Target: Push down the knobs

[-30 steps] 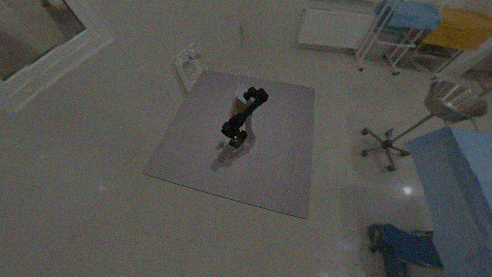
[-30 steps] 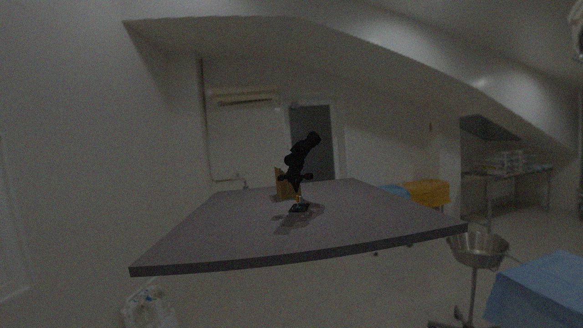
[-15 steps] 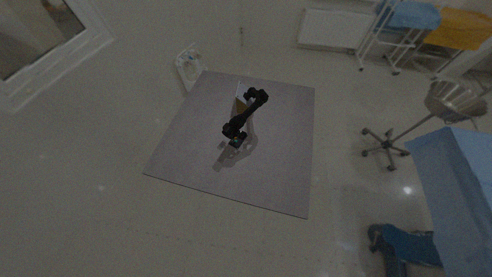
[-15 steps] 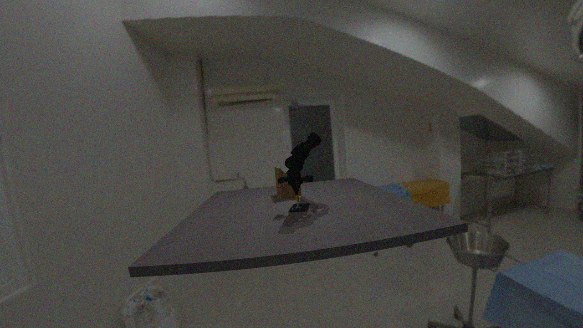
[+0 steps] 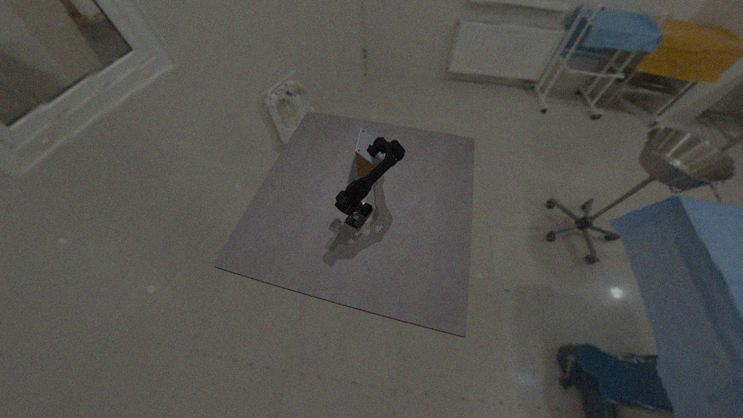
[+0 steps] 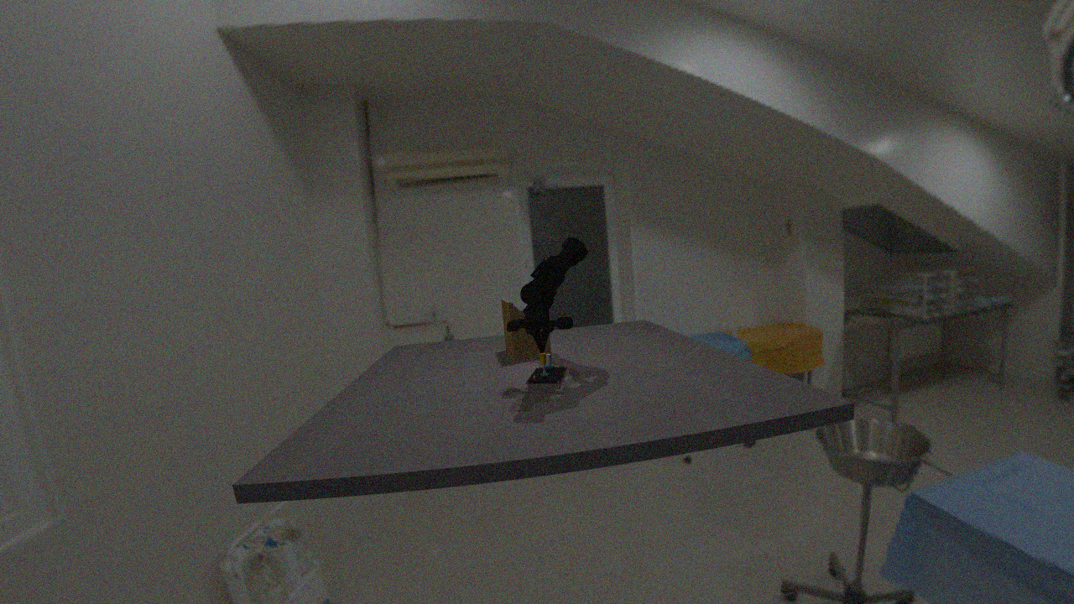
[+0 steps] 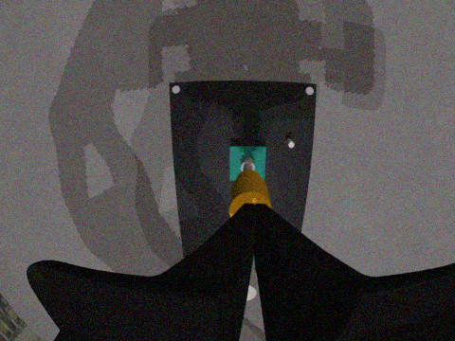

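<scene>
The dark circuit board (image 5: 357,223) (image 6: 536,378) (image 7: 199,137) stands on the table. In the wrist view an orange knob (image 7: 249,189) (image 6: 543,359) is on a shaft (image 7: 247,164) above a teal potentiometer (image 7: 235,163), with bare shaft showing between them. My gripper (image 7: 253,214) (image 6: 542,351) is shut, with nothing seen between its fingers, and its tips are at the top of the orange knob. Whether they touch it is unclear. A pale knob (image 7: 250,293) shows through the gap between my fingers; in the exterior view it stands beside the orange one. How far down it sits is hidden.
A brown and white upright panel (image 5: 364,166) (image 6: 515,337) stands on the table (image 5: 421,249) (image 6: 420,435) near the arm's base. A small white-tipped pin (image 7: 291,144) stands on the board beside the teal potentiometer. The arm's shadow falls across board and table.
</scene>
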Controlling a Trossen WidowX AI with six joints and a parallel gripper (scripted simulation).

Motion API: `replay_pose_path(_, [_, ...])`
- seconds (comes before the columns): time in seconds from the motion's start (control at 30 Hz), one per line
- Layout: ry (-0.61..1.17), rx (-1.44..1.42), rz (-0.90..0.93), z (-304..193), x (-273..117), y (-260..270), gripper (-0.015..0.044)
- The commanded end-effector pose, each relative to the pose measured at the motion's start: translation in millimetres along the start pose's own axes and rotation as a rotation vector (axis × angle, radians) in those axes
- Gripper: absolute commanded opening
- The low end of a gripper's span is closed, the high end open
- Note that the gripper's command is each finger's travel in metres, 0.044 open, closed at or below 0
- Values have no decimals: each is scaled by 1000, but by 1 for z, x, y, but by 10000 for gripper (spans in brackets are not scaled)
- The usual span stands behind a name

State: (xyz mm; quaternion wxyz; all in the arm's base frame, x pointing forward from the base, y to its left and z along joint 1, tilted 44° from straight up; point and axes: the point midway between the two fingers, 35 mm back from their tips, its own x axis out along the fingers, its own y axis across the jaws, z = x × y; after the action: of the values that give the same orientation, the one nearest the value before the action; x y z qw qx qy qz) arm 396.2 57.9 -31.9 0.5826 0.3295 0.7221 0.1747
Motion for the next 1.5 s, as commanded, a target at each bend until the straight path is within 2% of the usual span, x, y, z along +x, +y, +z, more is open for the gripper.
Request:
replay_pose_path(0.0, [3, 3, 6, -1, 2, 1, 0])
replay_pose_path(1.47, [3, 3, 7, -1, 12, 1, 0])
